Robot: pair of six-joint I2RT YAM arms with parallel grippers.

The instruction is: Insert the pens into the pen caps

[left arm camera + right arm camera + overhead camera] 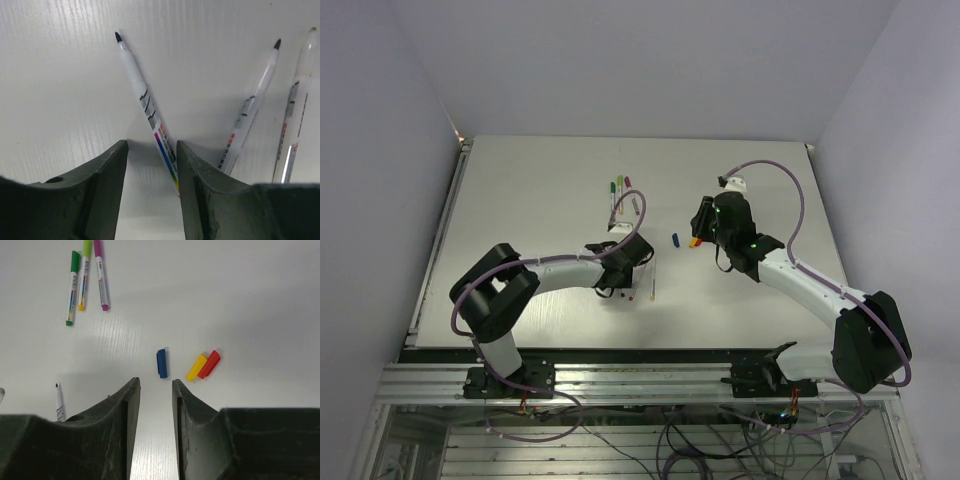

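The left jaws stand spread over the counter (pixel 60 75). The dark-tipped pen (pixel 145 100) lies slanted between them, its rear end close to the jaw at the right of the frame, not yet pinched. For a good grasp I would centre the jaws on the barrel and close across it, low to the counter (so thin a pen may roll away). The right jaws are also spread and hold nothing, well above the counter and just short of the blue cap (pixel 161 363). No box or tray shows; the blue cap, the yellow cap (pixel 196 367) and the red cap (pixel 209 364) lie empty.
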